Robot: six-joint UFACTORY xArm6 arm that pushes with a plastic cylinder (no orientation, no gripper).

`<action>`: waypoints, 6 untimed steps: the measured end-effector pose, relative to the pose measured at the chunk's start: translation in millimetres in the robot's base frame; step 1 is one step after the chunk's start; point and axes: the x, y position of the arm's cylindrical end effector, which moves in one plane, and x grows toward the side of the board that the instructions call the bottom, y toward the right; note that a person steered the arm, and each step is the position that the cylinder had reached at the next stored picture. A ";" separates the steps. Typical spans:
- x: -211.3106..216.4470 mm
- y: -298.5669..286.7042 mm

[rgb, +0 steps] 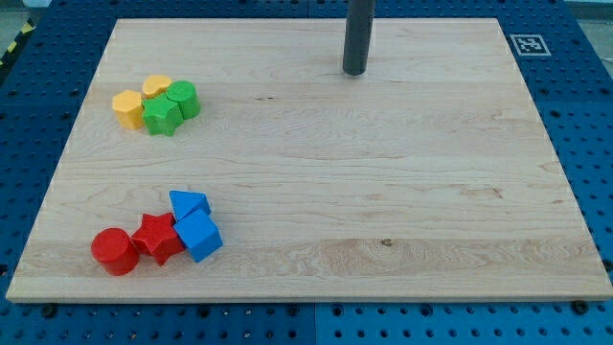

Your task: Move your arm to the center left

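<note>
Since my tip (354, 71) sits near the table's (402, 192) top edge, just right of centre, the centre-left target lies toward 8 o'clock from it, well apart. No pincer on this rod, so no grip state to tell. That target is bare wood between 2 clusters: yellow hexagon (127, 108), yellow block (157, 86), green star (162, 115), green block (183, 99) at 12 o'clock of it; red cylinder (114, 251), red star (157, 238), blue triangle (189, 204), blue cube (198, 237) at 6 o'clock.
</note>
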 end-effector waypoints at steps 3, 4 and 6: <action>-19.4 -95.9; -35.1 -185.3; -29.4 -320.4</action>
